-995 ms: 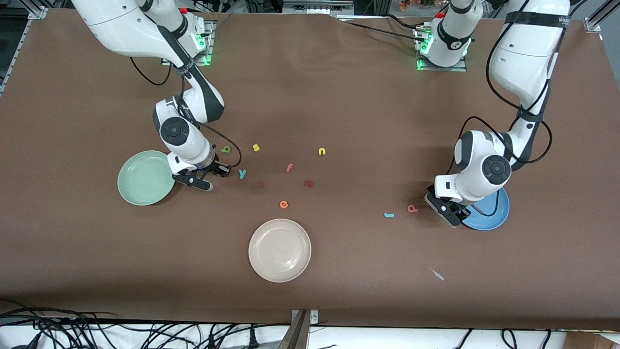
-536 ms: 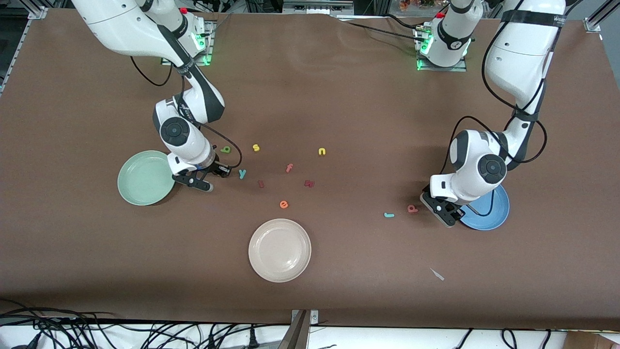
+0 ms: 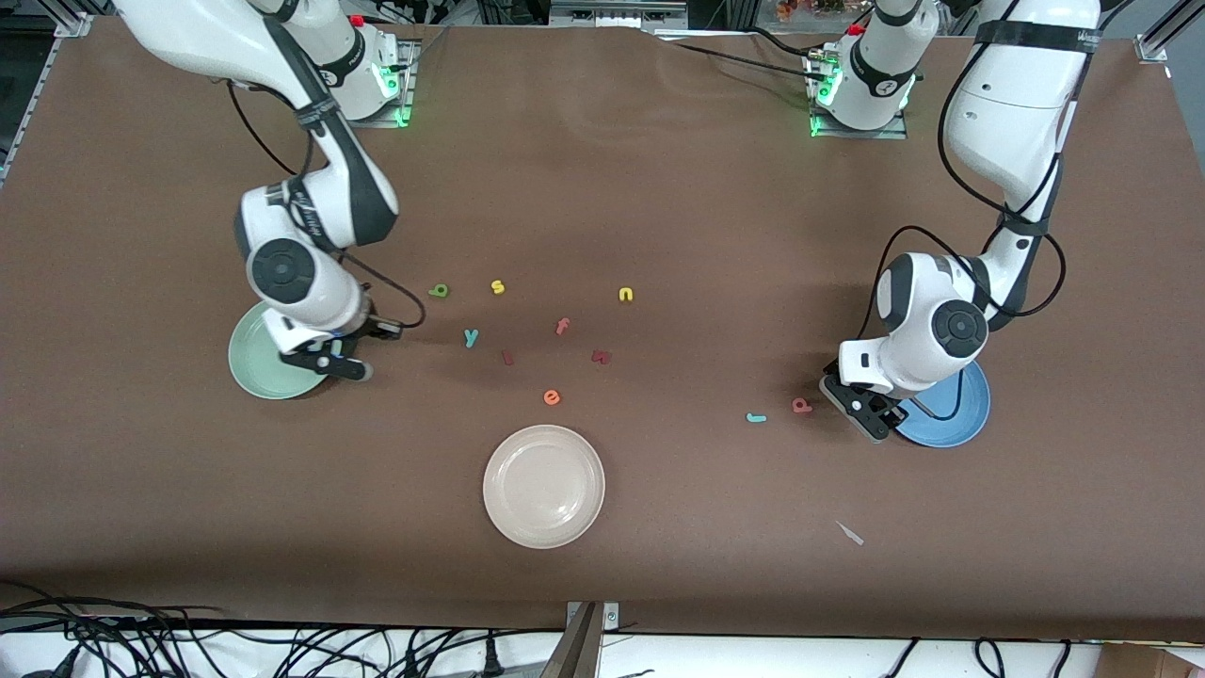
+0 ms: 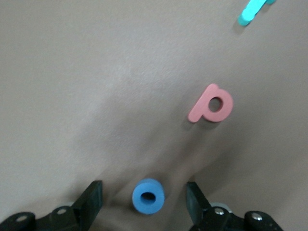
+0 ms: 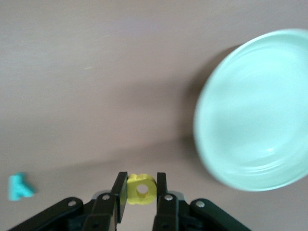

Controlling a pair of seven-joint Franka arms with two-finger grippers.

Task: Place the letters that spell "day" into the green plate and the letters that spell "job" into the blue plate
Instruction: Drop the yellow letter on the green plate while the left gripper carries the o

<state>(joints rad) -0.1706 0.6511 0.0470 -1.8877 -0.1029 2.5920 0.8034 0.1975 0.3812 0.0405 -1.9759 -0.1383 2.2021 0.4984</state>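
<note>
— Brown tabletop (image 3: 659, 188), three plates: pale green plate (image 3: 254, 372), cream plate (image 3: 543, 486), blue plate (image 3: 955, 419). Open room?

— Plenty around the cream plate. Right gripper (image 5: 140, 192), over the green plate's rim, pinches yellow foam "a" (image 5: 141, 189). Left gripper (image 4: 144, 204) spreads around blue ring "o" (image 4: 148, 196), beside pink "p" (image 3: 801, 405), near the blue plate.
</note>
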